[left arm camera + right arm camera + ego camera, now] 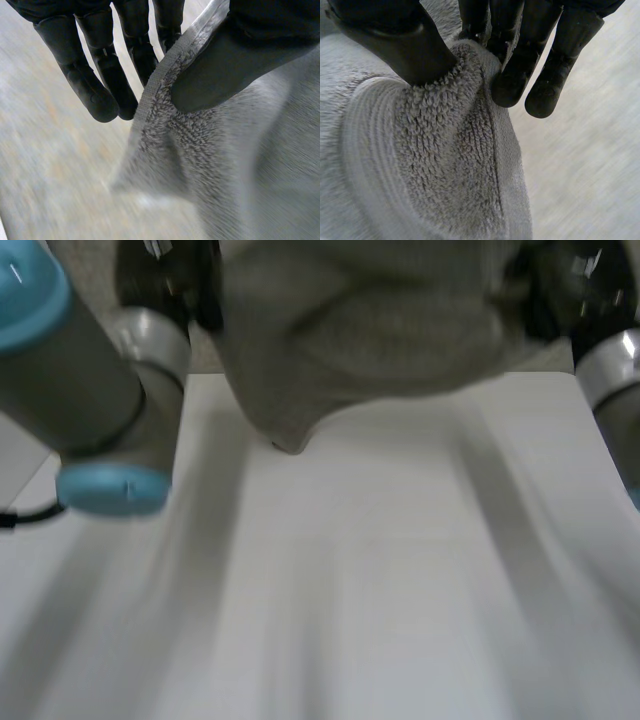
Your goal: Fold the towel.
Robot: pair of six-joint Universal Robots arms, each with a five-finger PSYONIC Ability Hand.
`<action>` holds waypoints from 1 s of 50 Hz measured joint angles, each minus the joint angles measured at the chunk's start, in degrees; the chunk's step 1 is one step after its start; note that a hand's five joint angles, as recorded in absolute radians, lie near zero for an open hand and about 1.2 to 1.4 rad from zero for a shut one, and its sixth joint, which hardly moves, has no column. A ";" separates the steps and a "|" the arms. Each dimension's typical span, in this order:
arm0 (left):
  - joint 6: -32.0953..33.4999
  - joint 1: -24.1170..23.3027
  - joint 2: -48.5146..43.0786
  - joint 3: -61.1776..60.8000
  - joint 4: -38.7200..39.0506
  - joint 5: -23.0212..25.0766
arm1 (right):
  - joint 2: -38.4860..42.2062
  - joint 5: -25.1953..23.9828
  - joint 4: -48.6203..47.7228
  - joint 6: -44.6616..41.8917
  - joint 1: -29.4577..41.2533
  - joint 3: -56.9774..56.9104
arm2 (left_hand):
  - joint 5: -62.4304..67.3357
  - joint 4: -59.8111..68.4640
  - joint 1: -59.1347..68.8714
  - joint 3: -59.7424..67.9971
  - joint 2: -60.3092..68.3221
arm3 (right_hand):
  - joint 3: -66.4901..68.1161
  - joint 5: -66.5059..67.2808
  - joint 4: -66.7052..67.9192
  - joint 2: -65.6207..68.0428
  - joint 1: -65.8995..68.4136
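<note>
Towel (370, 330): grey terry cloth with a flat woven hem, held up at the far side of the tabletop (380, 580), bunched and sagging between the two arms.
Towel's lowest fold: hangs down close to the white surface; whether it touches cannot be told.
Left hand (100, 75): clamped on the towel at its hemmed edge. The thumb (225, 65) presses on the looped face and the fingers (145, 55) lie behind the hem.
Right hand (520, 55): clamped on a bunched part of the towel by its hemmed border. The thumb (405, 45) digs into the pile and the fingers (510, 80) close against the fold from the other side.
Left arm (90, 370): raised above the tabletop's far left part.
Right arm (610, 390): at the right edge.
</note>
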 measured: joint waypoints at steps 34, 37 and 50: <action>-0.62 -10.05 0.66 -39.90 4.10 9.09 | -3.70 -10.41 26.84 -15.77 -17.34 18.45 | 0.00 0.00 0.07 0.14 0.42 | -62.22 -63.26 -62.03 -61.53 -62.97; -0.60 -10.29 0.55 -39.83 4.09 9.00 | -7.14 -10.96 26.68 -15.57 -15.55 18.94 | -0.07 -0.05 -0.08 -0.06 0.21 | -62.22 -63.26 -62.03 -61.53 -63.08; -0.54 -9.46 2.22 -41.46 3.92 7.68 | -4.65 -12.18 26.45 -18.23 2.33 11.82 | -51.67 -51.62 -48.34 -54.45 -50.62 | -62.08 -63.11 -61.98 -61.47 -62.72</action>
